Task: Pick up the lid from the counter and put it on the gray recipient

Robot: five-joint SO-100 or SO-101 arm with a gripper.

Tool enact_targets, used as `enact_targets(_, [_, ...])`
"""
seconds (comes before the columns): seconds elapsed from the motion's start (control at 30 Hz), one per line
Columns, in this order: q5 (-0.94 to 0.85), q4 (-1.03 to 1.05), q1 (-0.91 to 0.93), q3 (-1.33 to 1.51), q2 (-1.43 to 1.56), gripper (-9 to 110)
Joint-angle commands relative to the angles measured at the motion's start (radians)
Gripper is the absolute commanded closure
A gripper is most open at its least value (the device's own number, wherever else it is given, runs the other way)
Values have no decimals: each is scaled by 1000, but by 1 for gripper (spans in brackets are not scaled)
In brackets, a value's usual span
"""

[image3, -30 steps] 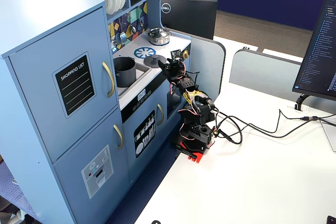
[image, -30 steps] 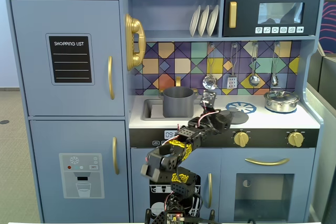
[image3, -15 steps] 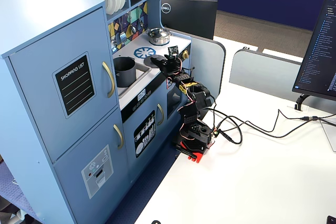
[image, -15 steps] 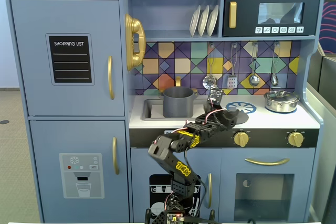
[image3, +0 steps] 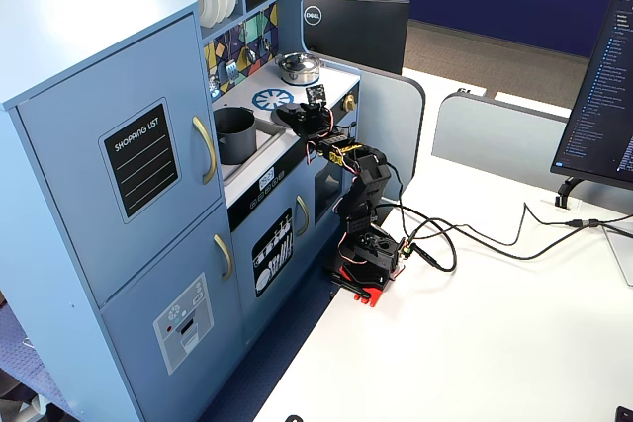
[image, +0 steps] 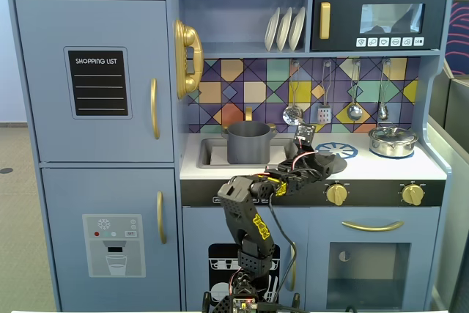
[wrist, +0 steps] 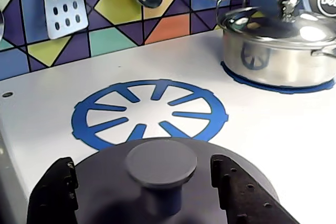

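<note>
The dark-gray lid (wrist: 107, 174) lies flat on the white counter, just in front of the blue burner ring (wrist: 149, 111). My gripper (wrist: 142, 165) is open. Its two black fingers (wrist: 233, 187) stand either side of the lid's central knob (wrist: 161, 161) with gaps on both sides. In both fixed views the arm reaches over the counter's edge, with the gripper (image: 314, 159) on the lid (image: 335, 159). The gray recipient (image: 249, 142) stands uncovered in the sink, to the left of the lid. In the side-on fixed view the gray recipient (image3: 234, 133) is nearer the camera than the gripper (image3: 302, 119).
A shiny silver pot with its own lid (wrist: 278, 40) sits on the far-right burner (image: 393, 141). Utensils hang on the tiled backsplash (wrist: 60, 1) behind. Gold knobs (image: 336, 193) line the counter's front. The arm's base (image3: 368, 259) is clamped to the white desk.
The arm has stretched out and up over the counter's edge. The gripper has moved from in front of the lid to around its knob.
</note>
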Motion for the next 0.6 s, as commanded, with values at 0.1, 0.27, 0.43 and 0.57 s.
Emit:
enact_targets(0.1, [-15, -46, -9, -114, -40, 78])
enact_targets(0.27, [-20, -49, -6, -123, -60, 80])
enact_targets(0.43, [-25, -49, -3, -118, -71, 82])
enact_targets(0.57, [-29, -44, -3, -112, -81, 83])
